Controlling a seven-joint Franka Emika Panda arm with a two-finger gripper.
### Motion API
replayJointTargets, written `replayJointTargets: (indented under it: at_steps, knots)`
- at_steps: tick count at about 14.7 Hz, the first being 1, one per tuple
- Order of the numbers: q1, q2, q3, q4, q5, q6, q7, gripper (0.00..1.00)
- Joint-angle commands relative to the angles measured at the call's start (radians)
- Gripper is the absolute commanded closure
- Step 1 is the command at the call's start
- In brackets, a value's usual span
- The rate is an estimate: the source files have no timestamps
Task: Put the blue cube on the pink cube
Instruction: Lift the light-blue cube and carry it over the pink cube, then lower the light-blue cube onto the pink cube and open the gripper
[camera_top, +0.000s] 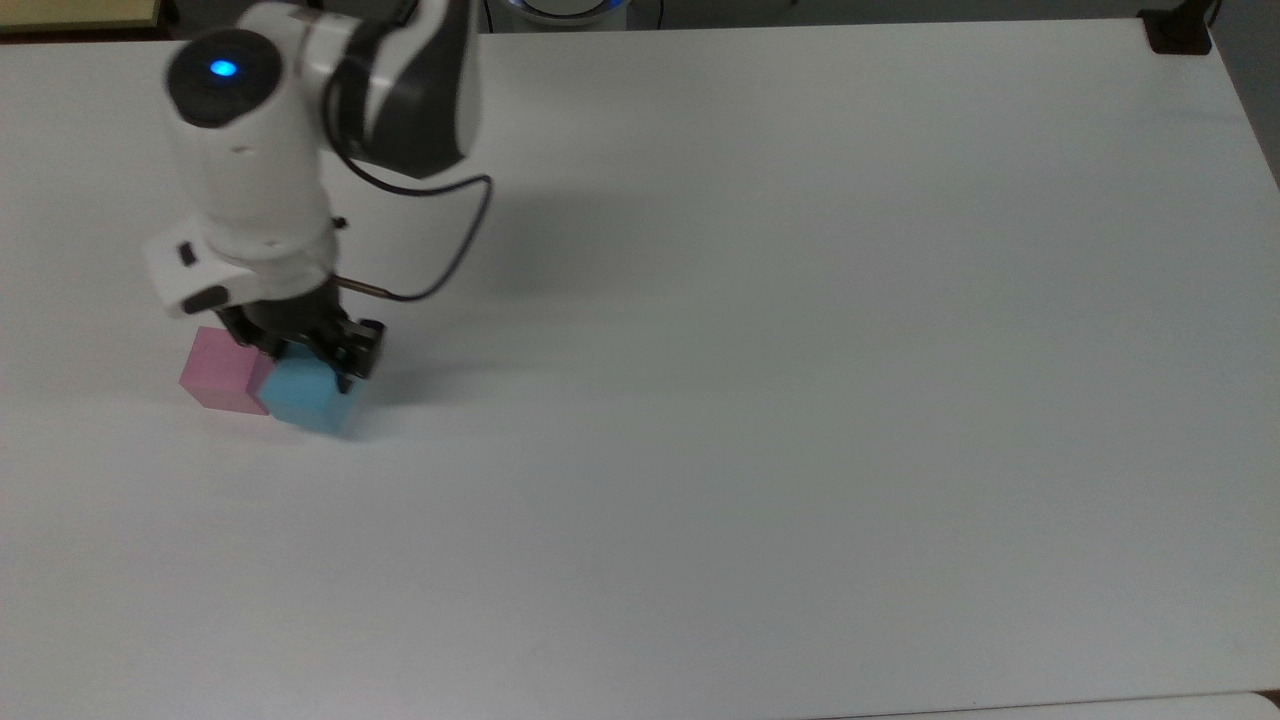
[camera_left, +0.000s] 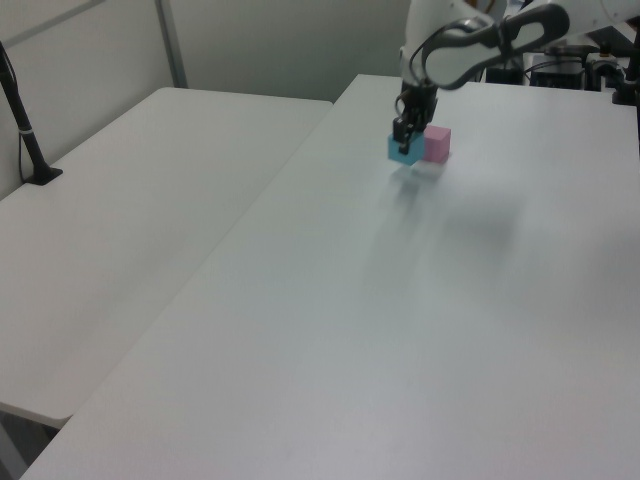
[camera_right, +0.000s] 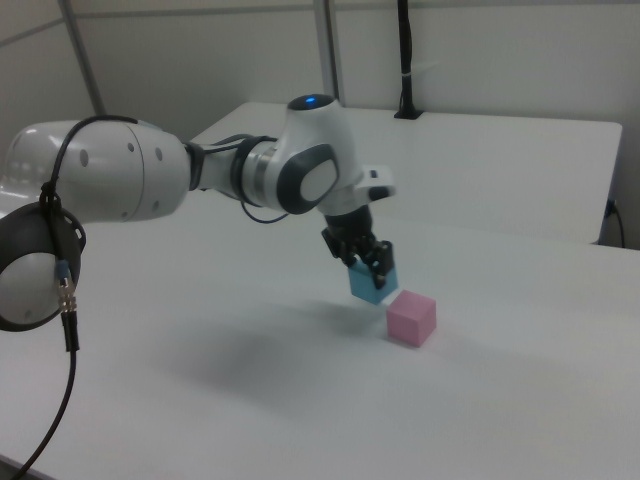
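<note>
We see a white table (camera_top: 800, 400) whose surface lies bare across most of the top view's right and lower parts, with open room on every side of the cubes except the top view's left, where the edge of the picture is near. In the left view, a second white table (camera_left: 130, 200) adjoins it along a straight seam. The pink cube (camera_top: 222, 370) (camera_left: 438, 144) (camera_right: 412, 317) rests on the table. The blue cube (camera_top: 303, 395) (camera_left: 404, 150) (camera_right: 372, 282) is clamped between the closed fingers of the gripper (camera_top: 308, 352) (camera_left: 407, 128) (camera_right: 362, 254); in the right view we see it lifted clear of the surface, tilted, just beside and slightly above the pink cube. The arm (camera_right: 200, 175) reaches from the right view's left, its wrist pointing steeply downward over the blue cube.
</note>
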Motion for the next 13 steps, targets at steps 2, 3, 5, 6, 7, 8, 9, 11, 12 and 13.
replayJointTargets:
  at_steps: [2,3,5,6,7,8,9,11,12,13]
  knots:
    - [-0.072,-0.064,0.003,-0.007,0.008,-0.089,-0.167,0.75]
    - [-0.084,-0.072,0.006,-0.008,0.01,-0.09,-0.177,0.75]
    - [-0.095,-0.077,0.006,-0.008,0.018,-0.092,-0.179,0.74]
    - [-0.1,-0.077,0.006,-0.008,0.019,-0.09,-0.179,0.73]
    - [-0.103,-0.077,0.006,-0.008,0.019,-0.09,-0.181,0.73]
    - [-0.109,-0.077,0.006,-0.01,0.019,-0.09,-0.181,0.73]
    - [-0.127,-0.077,0.006,-0.01,0.019,-0.09,-0.185,0.72]
    - [-0.145,-0.069,0.006,-0.01,0.019,-0.078,-0.199,0.68]
    - [-0.147,-0.064,0.006,-0.01,0.019,-0.072,-0.199,0.67]
    - [-0.147,-0.064,0.004,-0.01,0.018,-0.063,-0.201,0.63]
